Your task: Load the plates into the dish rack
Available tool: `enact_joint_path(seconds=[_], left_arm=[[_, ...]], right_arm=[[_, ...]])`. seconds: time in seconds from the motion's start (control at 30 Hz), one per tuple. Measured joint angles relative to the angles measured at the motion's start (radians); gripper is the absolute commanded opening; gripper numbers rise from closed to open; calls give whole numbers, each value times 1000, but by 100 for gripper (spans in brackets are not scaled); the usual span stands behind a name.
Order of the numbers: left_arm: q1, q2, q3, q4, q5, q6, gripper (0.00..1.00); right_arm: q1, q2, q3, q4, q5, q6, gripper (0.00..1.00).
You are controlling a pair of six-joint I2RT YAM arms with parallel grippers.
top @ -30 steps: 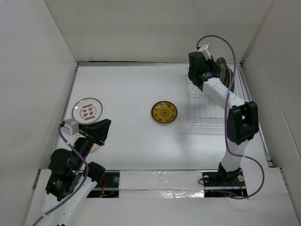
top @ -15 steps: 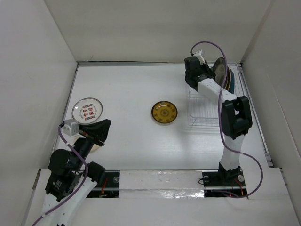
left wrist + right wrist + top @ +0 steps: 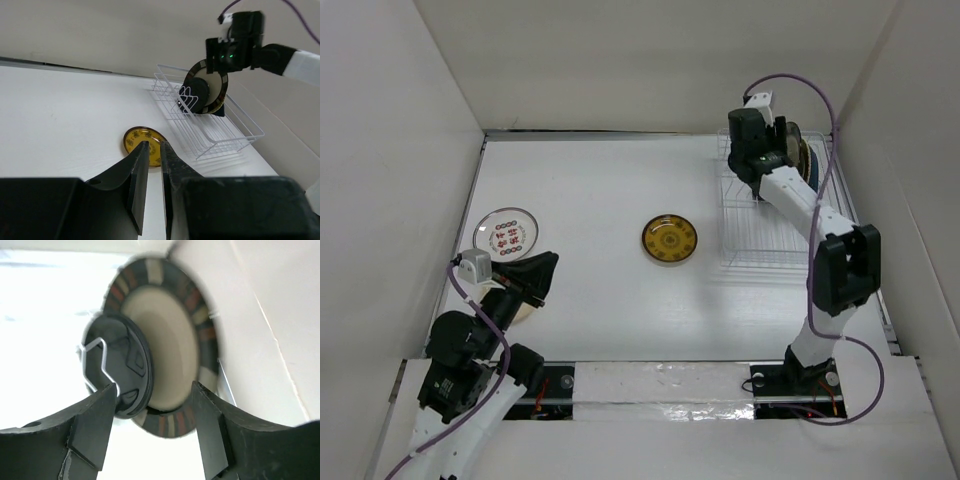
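The white wire dish rack (image 3: 760, 245) stands at the right, also seen in the left wrist view (image 3: 220, 137). At its far end a cream plate with a brown striped rim (image 3: 172, 340) stands upright against a small glossy black plate (image 3: 117, 367). My right gripper (image 3: 151, 388) is open, its jaws on either side of these two without touching them. A yellow-patterned plate (image 3: 670, 239) lies flat mid-table. A white plate with red marks (image 3: 506, 232) lies at the left. My left gripper (image 3: 545, 266) hovers low at the near left, its jaws a narrow gap apart and empty.
White walls close the table in on three sides. A pale dish (image 3: 522, 308) shows partly under my left arm. A dark blue plate (image 3: 220, 111) stands behind the striped one in the rack. The rack's near rows of prongs hold nothing.
My right gripper has opened and let go of the small black plate, which now stands in the rack. The right wrist has shifted slightly right. The left arm has barely moved.
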Motion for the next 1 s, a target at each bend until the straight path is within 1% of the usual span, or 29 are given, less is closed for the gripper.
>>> enact_joint_path(seconds=[0.1,0.13,0.17,0.27,0.37,0.4,0.43,0.47,0.5,0.53,0.57,0.63,0.7,0.73,0.83,1.0], left_arm=[[0,7,0,-1,-1,0,14],[1,9,0,0,-2,0,14],[4,11,0,0,-2,0,14],[14,24,0,0,-3,0,15],[16,47,0,0,-13,0,15],[16,53,0,-1,-19,0,15],[16,56,0,-1,-23,0,15],[16,59,0,-3,-27,0,15],[16,59,0,-3,-31,0,15],[16,59,0,-3,-35,0,15],[16,59,0,-3,-37,0,15],[16,59,0,-3,-40,0,15],[16,59,0,-2,-41,-1,15],[16,59,0,-2,-42,0,15],[16,60,0,-1,-44,0,15],[16,77,0,0,-44,0,15]], right_arm=[[40,-128,-27,4,-66,42,30],[64,-175,-46,8,-113,58,5],[97,-219,-65,11,-167,69,0],[200,-290,-104,29,-360,116,0],[270,-239,-100,28,-560,112,0],[281,-201,-93,19,-615,101,3],[286,-152,-82,4,-668,89,17],[285,-99,-68,-16,-716,73,28],[280,-47,-56,-37,-763,56,36],[277,-14,-48,-73,-814,35,52],[264,48,-28,-110,-850,22,59],[238,129,8,-179,-919,-21,67],[205,199,64,-254,-977,-62,70],[189,225,90,-277,-998,-80,75],[146,287,167,-343,-1047,-134,76],[102,357,254,-407,-1112,-189,75]])
